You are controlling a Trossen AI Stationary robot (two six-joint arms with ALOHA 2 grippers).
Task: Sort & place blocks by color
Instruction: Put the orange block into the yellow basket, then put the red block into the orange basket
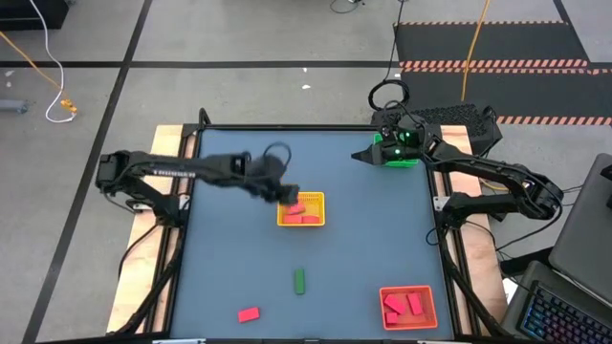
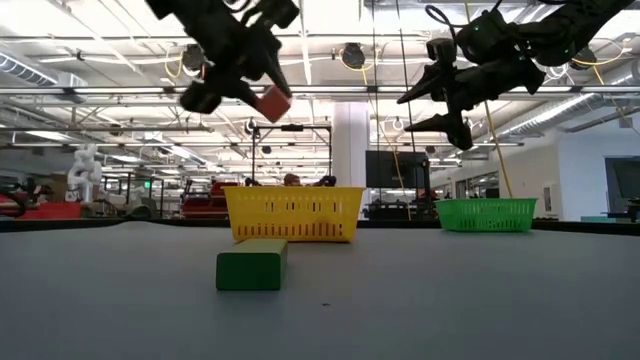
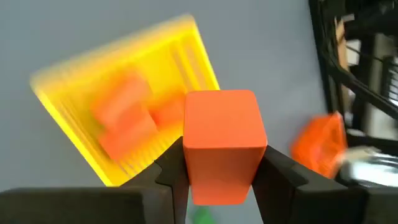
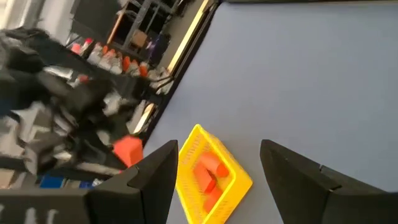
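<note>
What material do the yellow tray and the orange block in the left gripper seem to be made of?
Yellow tray: probably moulded plastic, since its walls are a slotted lattice in one even colour. Orange block, held in the left gripper: a solid piece with a smooth matte face and softly rounded edges; painted wood or plastic, which cannot be told.

The table (image 1: 229, 258) bears three trays (image 1: 301, 209), a green block (image 1: 299, 280) and a red block (image 1: 249, 313).

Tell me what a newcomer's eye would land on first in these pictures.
First, the orange-red block clamped in the left gripper, held in the air beside the yellow tray at mid-table. Next, the right gripper, open above the green tray at the far right corner, and a green block lying alone on the table.
</note>
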